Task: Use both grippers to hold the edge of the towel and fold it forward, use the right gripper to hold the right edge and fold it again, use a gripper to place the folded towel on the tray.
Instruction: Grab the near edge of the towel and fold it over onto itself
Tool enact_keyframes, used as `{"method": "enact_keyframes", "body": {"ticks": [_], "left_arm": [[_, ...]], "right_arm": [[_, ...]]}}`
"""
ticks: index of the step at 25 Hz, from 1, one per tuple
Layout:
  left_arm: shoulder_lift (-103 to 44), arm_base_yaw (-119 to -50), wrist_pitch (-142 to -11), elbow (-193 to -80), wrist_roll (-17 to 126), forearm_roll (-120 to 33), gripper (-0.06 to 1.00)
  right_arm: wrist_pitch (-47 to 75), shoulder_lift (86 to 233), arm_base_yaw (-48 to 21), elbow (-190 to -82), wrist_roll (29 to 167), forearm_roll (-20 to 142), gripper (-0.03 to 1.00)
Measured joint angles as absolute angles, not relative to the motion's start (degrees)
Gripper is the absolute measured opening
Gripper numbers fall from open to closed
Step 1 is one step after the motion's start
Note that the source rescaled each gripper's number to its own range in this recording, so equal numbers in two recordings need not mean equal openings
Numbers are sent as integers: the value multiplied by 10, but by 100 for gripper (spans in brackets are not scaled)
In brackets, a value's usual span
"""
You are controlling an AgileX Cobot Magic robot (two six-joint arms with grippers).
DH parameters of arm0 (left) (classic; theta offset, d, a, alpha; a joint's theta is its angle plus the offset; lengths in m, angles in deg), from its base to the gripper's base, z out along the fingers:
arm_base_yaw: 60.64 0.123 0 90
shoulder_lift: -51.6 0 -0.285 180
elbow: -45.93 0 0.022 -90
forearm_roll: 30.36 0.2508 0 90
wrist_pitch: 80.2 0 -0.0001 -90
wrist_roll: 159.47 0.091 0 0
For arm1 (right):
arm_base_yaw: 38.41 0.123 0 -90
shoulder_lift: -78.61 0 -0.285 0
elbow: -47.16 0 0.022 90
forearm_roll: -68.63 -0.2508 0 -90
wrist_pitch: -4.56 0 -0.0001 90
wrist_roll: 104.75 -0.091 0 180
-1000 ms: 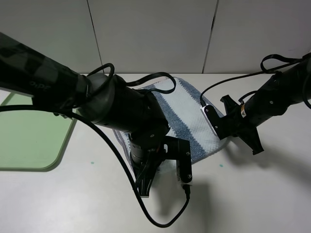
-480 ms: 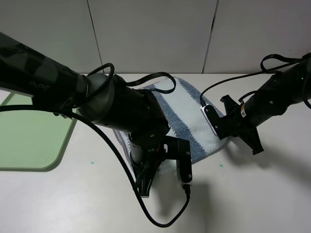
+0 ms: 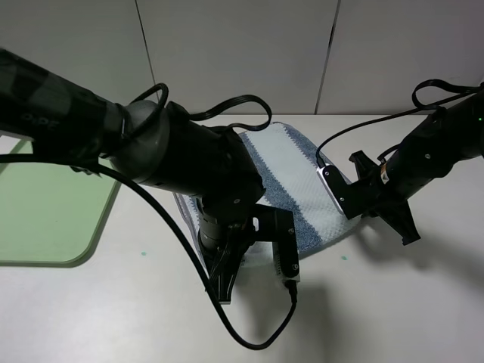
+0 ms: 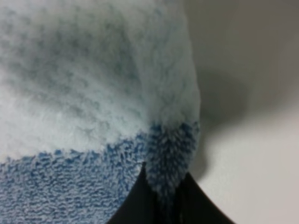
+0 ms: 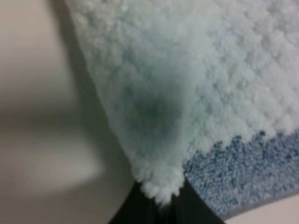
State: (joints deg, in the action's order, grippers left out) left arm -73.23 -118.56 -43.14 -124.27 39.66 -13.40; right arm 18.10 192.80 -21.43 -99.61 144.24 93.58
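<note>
Across the upper view, a smooth, pale desk (image 3: pixel 393 302) is seen, with a flat light-green tray (image 3: pixel 45 219) of rounded corner and low raised rim laid at its left side. Well apart from the tray, towards the middle of the desk, a soft towel (image 3: pixel 291 174) is spread, marked with broad white and blue-grey stripes; much of its near left part is hidden by the thick black left arm (image 3: pixel 197 166). The slimmer black right arm (image 3: pixel 431 151) is reached in from the right, and thin black cables (image 3: pixel 227 121) are looped over both arms. A small pale grey part (image 3: pixel 333 189) is fixed near the right wrist, just above the towel's right edge.

From the left wrist, the left gripper (image 4: pixel 161 186) is shown with its black, tapered fingers (image 4: pixel 135 205) closed on a raised fold of fuzzy blue-grey pile, where the stripe meets the white. From the right wrist, the right gripper (image 5: pixel 161 196) is shown with its fingers (image 5: pixel 128 210) clamped on a puckered white corner of the cloth; the waffle weave is plainly seen, and a thin grey hem (image 5: pixel 254 206) is run along the blue border.
</note>
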Motion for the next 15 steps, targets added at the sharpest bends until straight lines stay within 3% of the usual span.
{"method": "enact_keyframes", "body": {"ticks": [15], "left_arm": [[-700,-1186,-360,-1304,385,-179,0]], "right_arm": [[229,1851,-214,-995,1442,931,0]]}}
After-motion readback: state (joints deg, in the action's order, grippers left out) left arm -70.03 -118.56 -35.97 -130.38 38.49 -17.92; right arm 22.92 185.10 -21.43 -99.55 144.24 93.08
